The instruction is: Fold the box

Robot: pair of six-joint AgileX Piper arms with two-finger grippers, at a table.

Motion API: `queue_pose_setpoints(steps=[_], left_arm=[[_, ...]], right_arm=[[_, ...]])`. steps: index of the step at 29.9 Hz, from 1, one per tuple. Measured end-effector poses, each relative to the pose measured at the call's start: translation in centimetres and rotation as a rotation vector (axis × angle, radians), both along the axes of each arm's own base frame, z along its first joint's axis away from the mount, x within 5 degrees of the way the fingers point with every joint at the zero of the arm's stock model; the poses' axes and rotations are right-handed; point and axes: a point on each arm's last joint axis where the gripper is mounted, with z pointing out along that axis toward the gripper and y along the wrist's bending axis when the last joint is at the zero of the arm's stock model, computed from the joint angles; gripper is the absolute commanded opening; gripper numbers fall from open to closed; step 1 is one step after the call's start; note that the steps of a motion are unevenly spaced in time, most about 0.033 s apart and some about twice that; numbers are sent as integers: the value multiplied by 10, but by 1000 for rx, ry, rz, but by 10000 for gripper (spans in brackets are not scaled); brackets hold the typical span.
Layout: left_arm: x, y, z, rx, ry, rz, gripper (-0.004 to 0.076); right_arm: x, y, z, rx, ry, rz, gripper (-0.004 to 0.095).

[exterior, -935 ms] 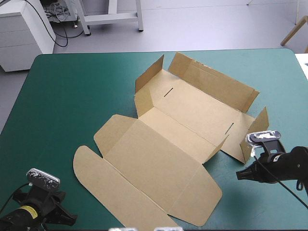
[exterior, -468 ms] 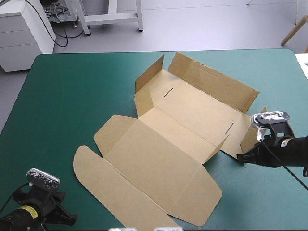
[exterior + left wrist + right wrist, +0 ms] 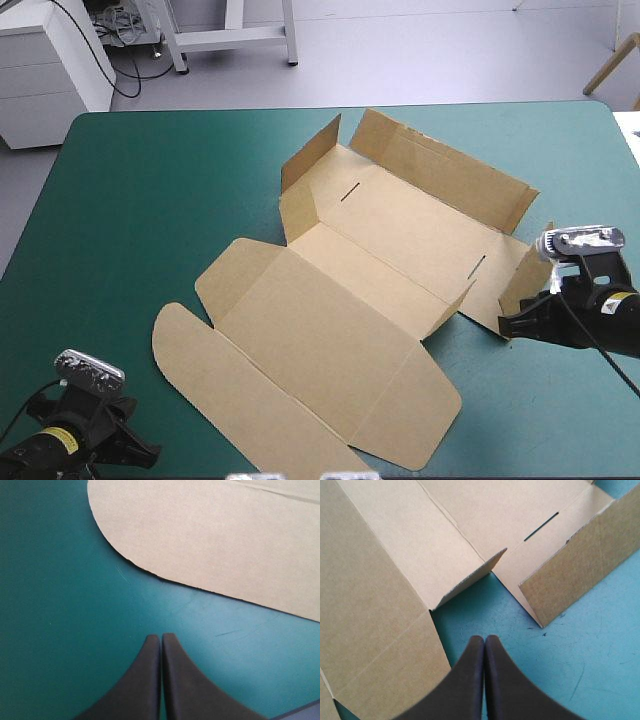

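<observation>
The box (image 3: 370,280), a cut sheet of brown corrugated board, lies opened out in the middle of the teal-green covered surface (image 3: 150,200). Its far long wall and the short flaps at both ends are tilted up, and its wide lid panel is spread flat toward the near edge. The right claw (image 3: 503,325), two broad black curved fingers, is pressed together into a single point with nothing between them. It is rising well above the surface just beside the box's right end, tip toward the board. In its own wrist view the right claw (image 3: 484,637) faces a notch of bare cover, with a small brown tab (image 3: 470,580) half raised ahead on one side. On the other side the brown end wall (image 3: 580,555) stands on edge, with a narrow slot (image 3: 540,527) in the panel beyond. The left claw (image 3: 150,458) waits by the near left corner, apart from the box. Seen from its wrist, the left claw (image 3: 161,636) is likewise closed to a point and empty. The rounded brown flap (image 3: 215,535) lies flat ahead of it, clear of the tips.
</observation>
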Motion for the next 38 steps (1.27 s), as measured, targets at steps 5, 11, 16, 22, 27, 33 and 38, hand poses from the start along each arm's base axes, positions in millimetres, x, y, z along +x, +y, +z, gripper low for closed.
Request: queue_pose_setpoints(steps=[5,11,16,22,27,33,38], left_arm=[[0,0,0,-1,-3,0,-10],[0,0,0,-1,-5,0,-10],[0,0,0,-1,-5,0,-10],[0,0,0,-1,-6,0,-10],[0,0,0,-1,-6,0,-10],[0,0,0,-1,-6,0,-10],[0,0,0,-1,-6,0,-10]], right_arm=[[-9,1,8,17,-36,-5,-18],[-8,1,8,19,-30,-8,-18],[-8,1,7,19,-29,-8,-15],[-6,1,7,10,-24,-9,243],[-6,0,7,-3,-28,3,567],[-6,0,7,-25,-43,29,711],[-6,0,7,-25,-48,30,711]])
